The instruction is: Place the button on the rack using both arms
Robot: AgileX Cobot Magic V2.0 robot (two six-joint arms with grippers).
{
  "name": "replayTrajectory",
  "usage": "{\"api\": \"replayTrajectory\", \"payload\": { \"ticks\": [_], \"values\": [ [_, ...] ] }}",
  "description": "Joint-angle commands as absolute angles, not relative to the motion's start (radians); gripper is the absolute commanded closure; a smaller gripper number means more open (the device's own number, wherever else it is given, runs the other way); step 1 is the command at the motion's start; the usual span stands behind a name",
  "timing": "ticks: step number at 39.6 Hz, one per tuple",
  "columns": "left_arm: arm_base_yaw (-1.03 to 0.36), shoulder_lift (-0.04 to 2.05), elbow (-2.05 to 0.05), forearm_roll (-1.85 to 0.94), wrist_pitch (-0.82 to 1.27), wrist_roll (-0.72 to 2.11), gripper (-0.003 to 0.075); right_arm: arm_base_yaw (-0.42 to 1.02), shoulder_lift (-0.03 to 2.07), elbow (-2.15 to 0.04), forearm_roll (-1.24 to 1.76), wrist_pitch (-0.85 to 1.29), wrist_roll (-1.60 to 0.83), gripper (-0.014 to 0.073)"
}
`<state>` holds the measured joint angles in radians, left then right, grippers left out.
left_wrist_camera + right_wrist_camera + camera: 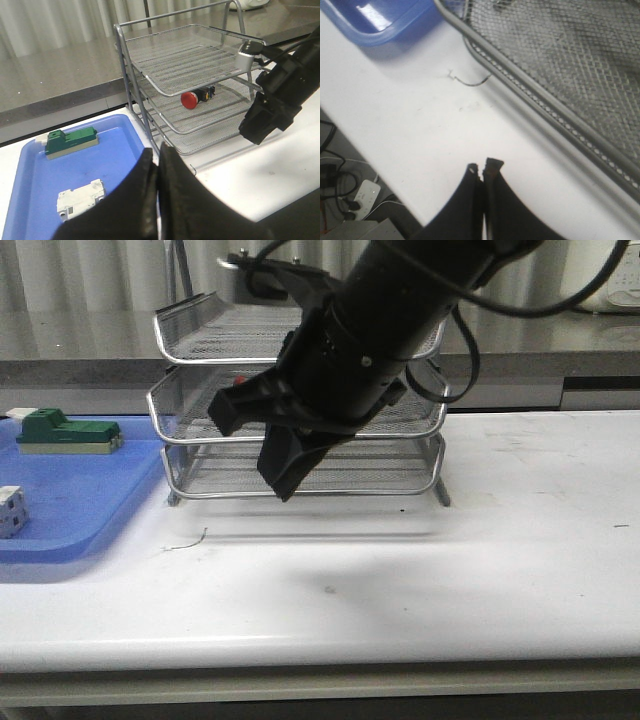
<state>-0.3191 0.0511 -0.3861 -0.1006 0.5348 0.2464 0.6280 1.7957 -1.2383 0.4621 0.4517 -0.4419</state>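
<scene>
Left gripper [157, 165]: one, nearest the left wrist camera, fingers pressed together, grasping nothing.
Right gripper [482, 172]: one, clenched with its tips touching and nothing between them, hanging over the white table [420, 570] in front of the rack.
Right arm [370, 330]: one bulky black arm, crossing in front of the rack in the front view.
Blue tray [30, 200]: one, on the table just left of the rack; it holds one green block [70, 141] and one white cube [80, 199].
Rack [185, 60]: one silver wire-mesh rack, three tiers, standing on the table behind the right arm.
Button [196, 96]: one, red head, lying on its side on the middle tier, apart from both grippers.
</scene>
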Motion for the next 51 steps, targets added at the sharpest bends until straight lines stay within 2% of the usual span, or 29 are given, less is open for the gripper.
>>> {"api": "replayTrajectory", "payload": {
  "ticks": [1, 7, 11, 18, 24, 35, 41, 51],
  "values": [
    [-0.317, 0.065, -0.41, -0.114, 0.448, 0.237, 0.0739, 0.623, 1.67, -1.271, 0.466, 0.504, -0.454, 0.0654],
    [-0.317, 0.065, -0.41, -0.114, 0.448, 0.237, 0.0739, 0.561, 1.543, -1.272, 0.464, 0.662, -0.423, 0.0654],
    [-0.317, 0.065, -0.41, -0.114, 0.448, 0.237, 0.0739, 0.455, 1.457, -1.272, 0.436, 0.764, -0.38, 0.0654],
    [-0.317, 0.065, -0.41, -0.114, 0.448, 0.237, 0.0739, 0.231, 1.308, -1.263, 0.2, 0.842, -0.247, 0.0654],
    [-0.317, 0.065, -0.41, -0.114, 0.448, 0.237, 0.0739, 0.113, 1.16, -1.172, 0.122, 0.813, -0.166, 0.0654],
    [-0.317, 0.065, -0.41, -0.114, 0.448, 0.237, 0.0739, 0.095, 0.858, -0.858, 0.122, 0.62, -0.166, 0.0654],
    [-0.317, 0.065, -0.41, -0.114, 0.448, 0.237, 0.0739, 0.095, 0.618, -0.624, 0.122, 0.482, -0.166, 0.0654],
    [-0.317, 0.065, -0.41, -0.114, 0.448, 0.237, 0.0739, 0.095, 0.249, -0.42, 0.122, 0.426, -0.166, 0.0654]
  ]
}}
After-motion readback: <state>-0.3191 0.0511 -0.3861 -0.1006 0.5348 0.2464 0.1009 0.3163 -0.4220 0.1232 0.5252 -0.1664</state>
